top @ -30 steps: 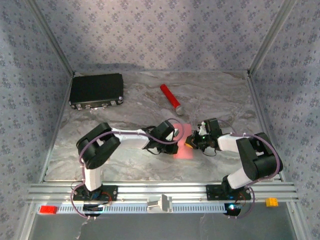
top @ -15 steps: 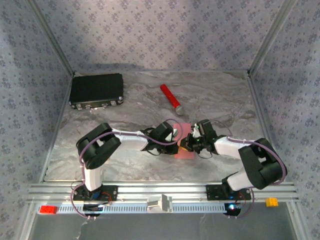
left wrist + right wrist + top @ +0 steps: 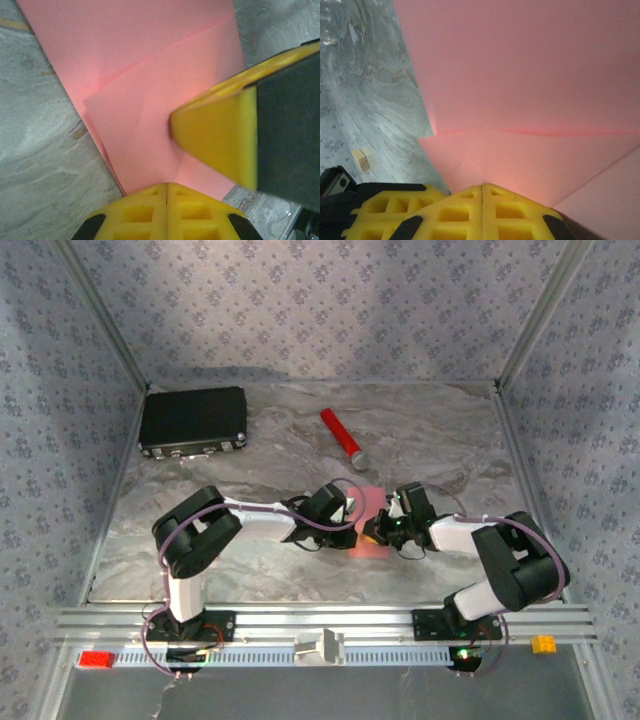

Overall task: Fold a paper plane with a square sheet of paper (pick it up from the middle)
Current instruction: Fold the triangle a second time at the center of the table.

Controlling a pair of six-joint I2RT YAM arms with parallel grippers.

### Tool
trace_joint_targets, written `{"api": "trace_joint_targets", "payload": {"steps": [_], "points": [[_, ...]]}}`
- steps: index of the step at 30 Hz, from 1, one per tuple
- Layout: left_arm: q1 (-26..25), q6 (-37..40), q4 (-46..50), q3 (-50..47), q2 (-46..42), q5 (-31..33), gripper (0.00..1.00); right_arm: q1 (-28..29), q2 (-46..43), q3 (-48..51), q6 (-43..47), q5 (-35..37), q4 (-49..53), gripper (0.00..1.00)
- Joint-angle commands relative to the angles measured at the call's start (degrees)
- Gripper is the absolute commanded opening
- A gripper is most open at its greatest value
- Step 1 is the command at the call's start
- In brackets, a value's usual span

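Observation:
The square sheet of paper (image 3: 369,546) is pink and lies folded on the marble table between the two arms. A diagonal flap (image 3: 135,125) is creased over it, and a second flap edge (image 3: 520,150) runs across the right wrist view. My left gripper (image 3: 351,515) is shut, its joined yellow tips (image 3: 166,186) resting on the paper's edge. My right gripper (image 3: 375,531) is also shut, its tips (image 3: 482,187) pressed onto the flap from the opposite side. Its yellow finger (image 3: 220,140) bears down on the paper just ahead of the left tips. A paper plane is out of view.
A black case (image 3: 193,420) sits at the back left. A red cylinder with a grey tip (image 3: 341,436) lies behind the paper. A small tan block (image 3: 361,159) rests on the table beside the sheet. Patterned walls close in three sides, and the rail (image 3: 320,625) runs along the near edge.
My right gripper has slid left and slightly nearer, onto the pink paper, covering more of it. The left arm has barely moved. Both grippers stayed shut.

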State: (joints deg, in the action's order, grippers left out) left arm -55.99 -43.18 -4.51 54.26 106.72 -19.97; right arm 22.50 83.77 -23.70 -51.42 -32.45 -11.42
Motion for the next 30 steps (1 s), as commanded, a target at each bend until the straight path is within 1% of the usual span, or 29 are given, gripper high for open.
{"api": "trace_joint_targets", "payload": {"steps": [1,4,8,13,17,20,25,30], "points": [[-0.35,-0.01,5.42,-1.70,1.61,1.92,0.00,-2.95,-0.37,0.49,1.98,2.05,2.68,0.01],[-0.35,-0.01,5.43,-1.57,2.00,1.80,0.00,-5.71,-0.13,1.01,2.62,0.87,0.89,0.02],[-0.34,0.05,5.57,-1.61,2.01,1.86,0.00,-9.63,-0.62,1.13,3.32,0.39,1.28,0.02],[-0.32,-0.10,5.41,-1.84,1.83,2.04,0.00,-12.58,-0.72,0.25,4.27,-0.20,2.08,0.02],[-0.33,-0.07,5.28,-2.11,1.32,2.05,0.00,-13.67,-2.12,-0.11,4.51,-0.50,3.23,0.02],[-0.33,-0.94,4.07,-2.74,0.91,1.62,0.00,-13.87,-4.82,-0.20,4.98,0.07,5.34,0.03],[-1.63,-2.47,2.84,-2.66,-1.38,1.85,0.00,-13.38,-11.55,0.04,5.40,1.47,10.93,0.04],[-2.20,-1.07,5.54,0.92,-4.92,3.30,0.02,-11.32,-19.31,2.06,3.86,4.04,17.23,0.07]]}}
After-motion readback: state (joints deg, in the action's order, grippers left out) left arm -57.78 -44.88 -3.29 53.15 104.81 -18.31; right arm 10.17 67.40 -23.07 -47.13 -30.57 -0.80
